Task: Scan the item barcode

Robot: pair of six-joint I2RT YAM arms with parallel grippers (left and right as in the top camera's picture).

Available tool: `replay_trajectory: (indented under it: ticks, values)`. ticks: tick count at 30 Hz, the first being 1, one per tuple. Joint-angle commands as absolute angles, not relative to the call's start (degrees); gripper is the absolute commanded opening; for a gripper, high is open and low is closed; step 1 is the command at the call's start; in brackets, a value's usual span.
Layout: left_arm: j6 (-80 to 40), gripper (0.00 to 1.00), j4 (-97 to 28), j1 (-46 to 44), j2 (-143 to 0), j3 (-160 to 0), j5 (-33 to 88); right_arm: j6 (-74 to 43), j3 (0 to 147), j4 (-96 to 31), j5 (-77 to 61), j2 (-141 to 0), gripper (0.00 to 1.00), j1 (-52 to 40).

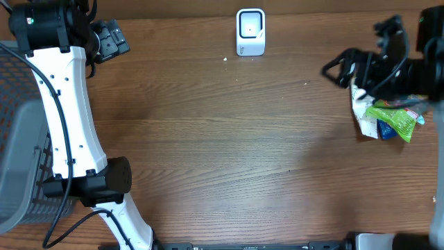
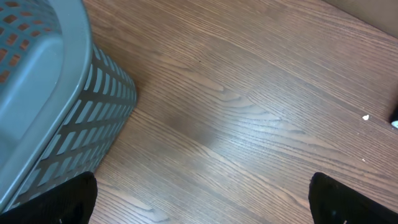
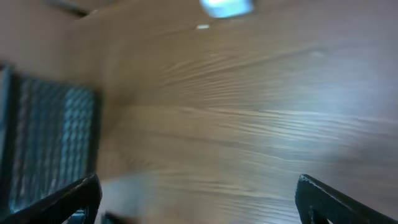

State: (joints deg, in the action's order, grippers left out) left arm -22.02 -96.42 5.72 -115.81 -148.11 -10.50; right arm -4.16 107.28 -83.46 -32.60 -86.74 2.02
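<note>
A small pile of snack packets, white (image 1: 363, 111) and green (image 1: 395, 119), lies on the table at the right edge, partly under my right arm. The white barcode scanner (image 1: 250, 31) stands at the back centre and shows as a blurred pale shape (image 3: 227, 6) in the right wrist view. My right gripper (image 1: 334, 69) hangs left of the packets, open and empty, with only wood between its fingers (image 3: 329, 200). My left gripper (image 1: 118, 40) is at the far left back, open over bare wood (image 2: 202, 199).
A grey slatted basket (image 1: 17, 167) stands at the table's left edge, close to my left gripper (image 2: 50, 93) and also in the right wrist view (image 3: 50, 137). A white speck (image 1: 225, 58) lies near the scanner.
</note>
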Motion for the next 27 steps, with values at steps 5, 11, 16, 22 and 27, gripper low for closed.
replay_trajectory:
  ticks: [5, 11, 16, 22, 27]
  values:
    - [-21.2, 1.0, -96.4, 5.6, -115.0, -148.3, -10.5, -2.4, 108.1, -84.9, -32.0, -85.0, 1.0, -4.5]
    - [-21.2, 1.0, -96.4, 5.6, -115.0, -148.3, -10.5, 4.8, 108.1, -86.9, -31.4, -84.2, 1.0, -4.5]
    - [-21.2, 1.0, -96.4, 5.6, -115.0, -148.3, -10.5, 7.8, 107.7, -85.5, -32.4, -82.7, 1.0, -4.6]
    - [-21.2, 1.0, -96.4, 5.6, -115.0, -148.3, -10.5, 12.0, 97.7, -71.4, -32.6, -74.9, 1.0, -6.8]
    - [-21.2, 1.0, -96.4, 5.6, -115.0, -148.3, -10.5, 2.3, 81.5, -53.4, -26.6, -62.8, 1.0, -7.1]
